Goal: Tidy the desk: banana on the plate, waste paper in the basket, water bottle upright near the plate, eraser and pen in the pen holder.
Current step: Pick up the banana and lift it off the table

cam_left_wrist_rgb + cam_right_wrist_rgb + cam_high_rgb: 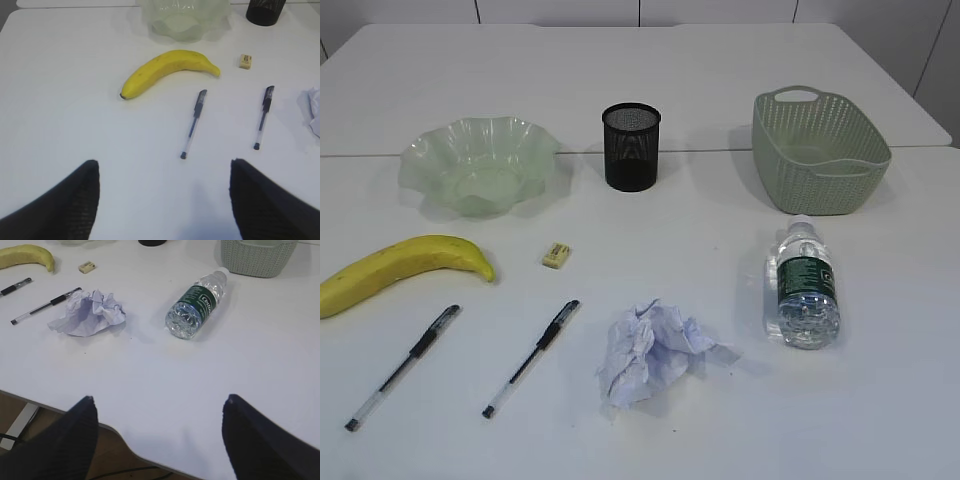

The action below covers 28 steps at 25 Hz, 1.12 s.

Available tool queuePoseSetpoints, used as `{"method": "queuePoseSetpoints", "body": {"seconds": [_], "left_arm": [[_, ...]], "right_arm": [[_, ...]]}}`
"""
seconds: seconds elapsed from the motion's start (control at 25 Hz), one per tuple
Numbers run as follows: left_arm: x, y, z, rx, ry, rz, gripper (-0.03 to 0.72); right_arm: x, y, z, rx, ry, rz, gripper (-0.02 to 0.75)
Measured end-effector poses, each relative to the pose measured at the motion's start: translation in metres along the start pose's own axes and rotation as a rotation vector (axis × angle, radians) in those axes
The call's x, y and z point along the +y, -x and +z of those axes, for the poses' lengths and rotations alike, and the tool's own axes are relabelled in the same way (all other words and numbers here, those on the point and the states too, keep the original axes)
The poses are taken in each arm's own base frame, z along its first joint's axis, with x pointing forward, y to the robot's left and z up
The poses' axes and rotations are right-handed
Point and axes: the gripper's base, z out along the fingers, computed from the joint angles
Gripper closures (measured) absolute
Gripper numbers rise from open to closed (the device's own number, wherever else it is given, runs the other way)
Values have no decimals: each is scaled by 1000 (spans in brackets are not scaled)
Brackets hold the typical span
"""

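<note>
A yellow banana (400, 268) lies at the left, in front of the pale green wavy plate (425, 160). Two pens (405, 366) (532, 357), a small eraser (556, 254) and crumpled waste paper (648, 350) lie in the middle. A water bottle (802, 290) lies on its side in front of the green basket (820, 160). A black mesh pen holder (631, 146) stands at the back. Neither gripper shows in the exterior view. My left gripper (164, 165) is open and empty, near side of the pens (194, 122). My right gripper (157, 402) is open and empty over the table's front edge.
The white table (880, 400) has a seam line running behind the plate and basket. In the right wrist view the table's front edge (125, 442) curves, with brown floor below it.
</note>
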Motion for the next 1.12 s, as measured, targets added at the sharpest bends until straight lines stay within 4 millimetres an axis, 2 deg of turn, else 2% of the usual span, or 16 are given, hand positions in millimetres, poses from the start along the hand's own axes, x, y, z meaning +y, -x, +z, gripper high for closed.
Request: {"method": "queuePoseSetpoints", "body": {"seconds": [1.12], "left_arm": [[0,0,0,0,0,0,141]], "right_arm": [[0,0,0,-2,-8,5,165]]}}
